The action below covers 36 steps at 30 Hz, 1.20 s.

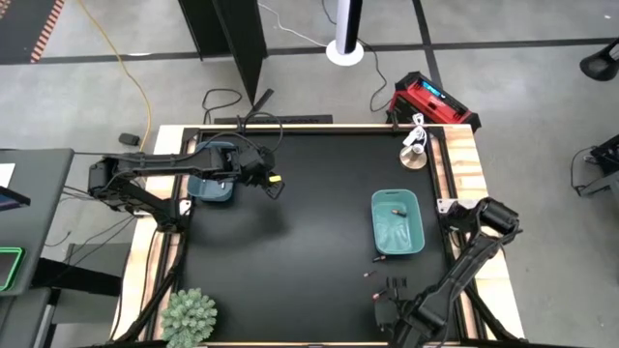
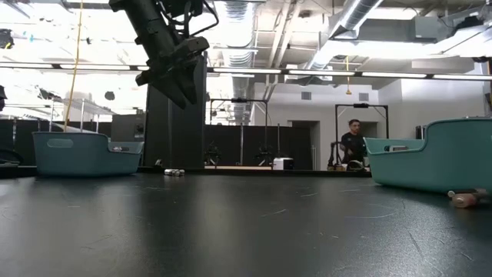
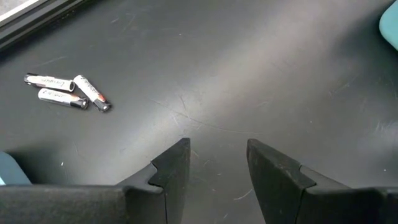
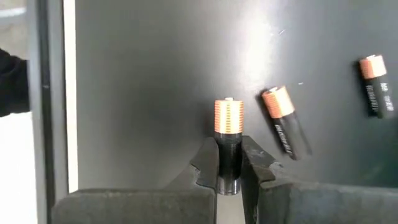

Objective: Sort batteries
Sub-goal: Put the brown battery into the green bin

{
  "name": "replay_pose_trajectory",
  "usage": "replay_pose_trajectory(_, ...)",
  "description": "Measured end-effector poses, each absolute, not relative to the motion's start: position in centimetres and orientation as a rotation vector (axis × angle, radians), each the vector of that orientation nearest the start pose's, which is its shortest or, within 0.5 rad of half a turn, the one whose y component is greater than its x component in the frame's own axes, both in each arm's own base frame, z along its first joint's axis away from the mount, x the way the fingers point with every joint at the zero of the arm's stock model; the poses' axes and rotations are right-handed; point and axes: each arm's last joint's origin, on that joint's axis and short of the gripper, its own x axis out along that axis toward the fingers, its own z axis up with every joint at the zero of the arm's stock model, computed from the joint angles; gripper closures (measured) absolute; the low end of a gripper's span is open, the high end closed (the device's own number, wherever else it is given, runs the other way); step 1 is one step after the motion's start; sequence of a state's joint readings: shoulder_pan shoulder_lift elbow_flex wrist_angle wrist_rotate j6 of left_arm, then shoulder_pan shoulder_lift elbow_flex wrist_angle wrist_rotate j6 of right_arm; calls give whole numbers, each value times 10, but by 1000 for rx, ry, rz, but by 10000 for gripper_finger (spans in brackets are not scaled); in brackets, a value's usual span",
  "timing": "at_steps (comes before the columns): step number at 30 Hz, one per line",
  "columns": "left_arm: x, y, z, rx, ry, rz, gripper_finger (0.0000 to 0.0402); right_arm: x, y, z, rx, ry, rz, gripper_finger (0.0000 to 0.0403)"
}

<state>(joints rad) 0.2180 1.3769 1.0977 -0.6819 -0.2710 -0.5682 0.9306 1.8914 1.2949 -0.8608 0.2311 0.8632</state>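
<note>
Three whitish-silver batteries (image 3: 65,91) lie together on the black table, ahead of my left gripper (image 3: 217,155). That gripper is open and hangs above the table (image 2: 178,77), beside the left teal bin (image 1: 213,186). My right gripper (image 4: 228,149) is at the table's near edge (image 1: 392,288), below the right teal bin (image 1: 397,222), and is shut on a dark battery with a copper end. Two more dark copper-ended batteries (image 4: 286,121) (image 4: 375,84) lie on their sides on the table nearby. One battery (image 2: 469,198) lies in front of the right bin. My right gripper pinches the dark body (image 4: 228,158) of the battery between its two fingers. The battery lies along the fingers, and its copper end (image 4: 228,117) sticks out past the fingertips. Whether it is clear of the table does not show.
A potted plant (image 1: 189,314) stands at the near left corner. A small metal dish with a white object (image 1: 416,153) is at the far right corner, and a red device (image 1: 432,100) lies beyond the far edge. A person (image 2: 354,142) stands in the room behind. Bare black table separates the bins.
</note>
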Motion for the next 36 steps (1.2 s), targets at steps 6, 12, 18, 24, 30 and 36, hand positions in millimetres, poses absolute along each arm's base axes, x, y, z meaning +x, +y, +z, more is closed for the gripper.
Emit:
replay_pose_trajectory(6,268,67,274,-487,813,713,249,221,272,209,-198,1351,-59,364)
replay_pose_trajectory(12,268,67,274,-491,812,714,249,236,247,245,-322,1331,-238,364)
replay_pose_trajectory(18,268,67,274,-503,809,719,249,255,200,273,-296,1253,-382,364)
replay_pose_trajectory(24,268,67,274,-525,801,730,249,243,130,304,-164,1167,-516,364)
replay_pose_trajectory(30,267,67,272,-540,804,740,249,194,73,288,67,1127,-587,364)
replay_pose_trajectory(36,263,67,257,-552,841,759,249,166,51,249,250,1138,-581,364)
